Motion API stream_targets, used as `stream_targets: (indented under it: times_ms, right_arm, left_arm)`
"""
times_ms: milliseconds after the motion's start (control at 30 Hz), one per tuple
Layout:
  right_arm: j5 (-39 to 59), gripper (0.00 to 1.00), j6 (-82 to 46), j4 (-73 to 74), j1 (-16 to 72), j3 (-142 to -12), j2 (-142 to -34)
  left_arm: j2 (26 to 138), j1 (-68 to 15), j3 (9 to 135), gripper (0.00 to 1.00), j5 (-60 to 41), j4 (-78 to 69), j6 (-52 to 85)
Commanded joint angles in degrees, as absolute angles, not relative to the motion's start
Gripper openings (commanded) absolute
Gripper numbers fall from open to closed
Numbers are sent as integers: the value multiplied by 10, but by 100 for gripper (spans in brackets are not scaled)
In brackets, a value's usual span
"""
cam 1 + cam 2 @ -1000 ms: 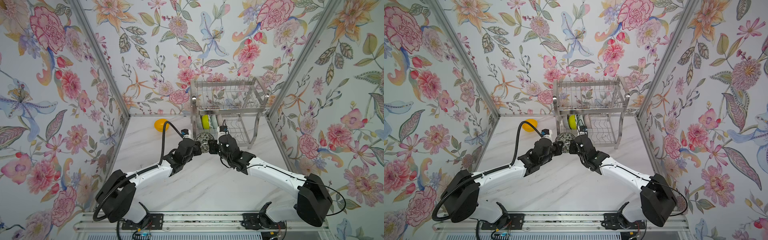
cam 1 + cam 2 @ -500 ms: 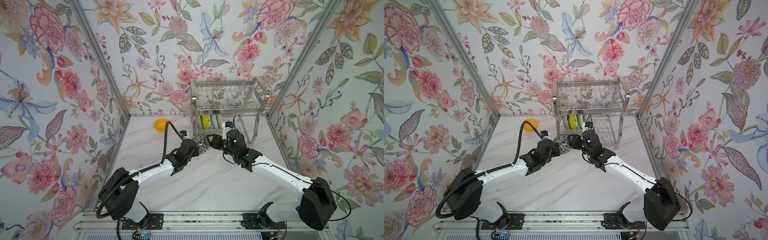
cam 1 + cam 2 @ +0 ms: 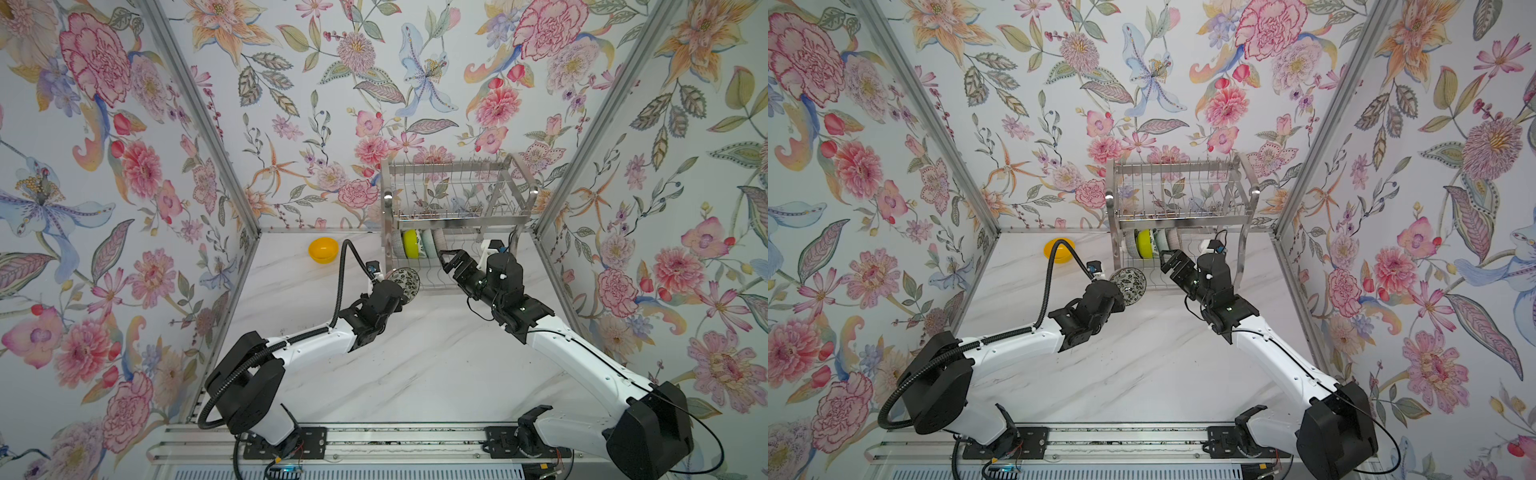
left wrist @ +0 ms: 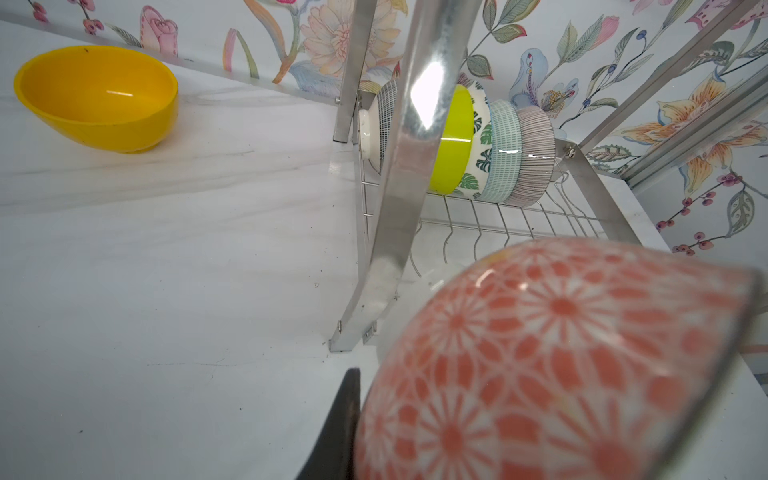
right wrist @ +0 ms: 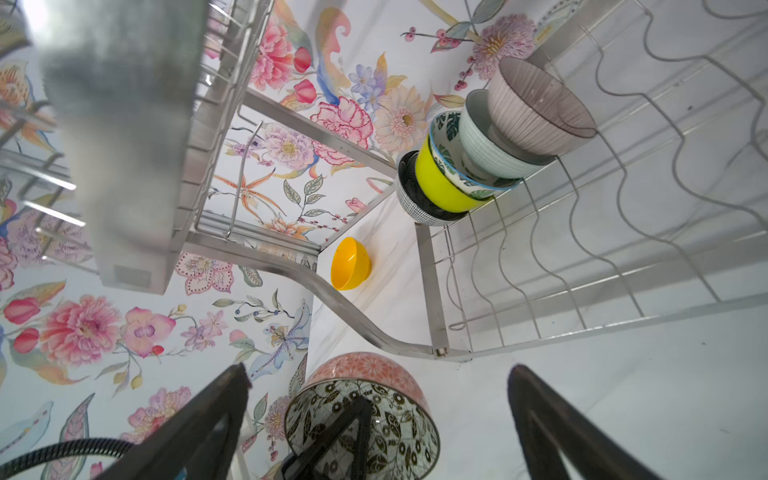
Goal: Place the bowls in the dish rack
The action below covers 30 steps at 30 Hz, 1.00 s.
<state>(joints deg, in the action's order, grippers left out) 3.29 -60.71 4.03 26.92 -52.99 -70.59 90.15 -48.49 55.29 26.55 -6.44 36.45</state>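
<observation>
My left gripper point(image 3: 395, 287) clamps the coral-patterned bowl point(image 3: 409, 279); my right gripper point(image 3: 447, 258) gapes empty. Ahead, five bowls point(image 4: 453, 141) are racked; the yellow bowl point(image 3: 323, 250) waits.

Seven bowls in all: five nested bowls point(image 4: 453, 141), one orange-yellow bowl point(image 3: 323, 250) and one patterned bowl point(image 5: 403, 432). There is one dish rack point(image 3: 449, 168), which has two tiers, and one tabletop point(image 3: 415, 365). Two robot arms show, each with one end effector: the left end effector point(image 3: 397, 289) and the right end effector point(image 3: 444, 261).

Shiny steel dish rack point(image 3: 457, 165); glossy yellow bowl point(image 3: 323, 250).
</observation>
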Motion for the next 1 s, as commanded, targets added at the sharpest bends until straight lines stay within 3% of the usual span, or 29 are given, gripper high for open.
stream_targets:
  times_ms: [0,467,967]
  right_arm:
    - [64,99,-709,32,254,-515,-683]
    - [65,99,-938,88,215,-450,-629]
    - [64,97,-1092,195,245,-421,-653]
  left_arm:
    - [920,-505,574,0,339,-114,325]
    - [989,-555,593,0,444,-228,205]
    - [1043,-560,619,0,407,-328,153]
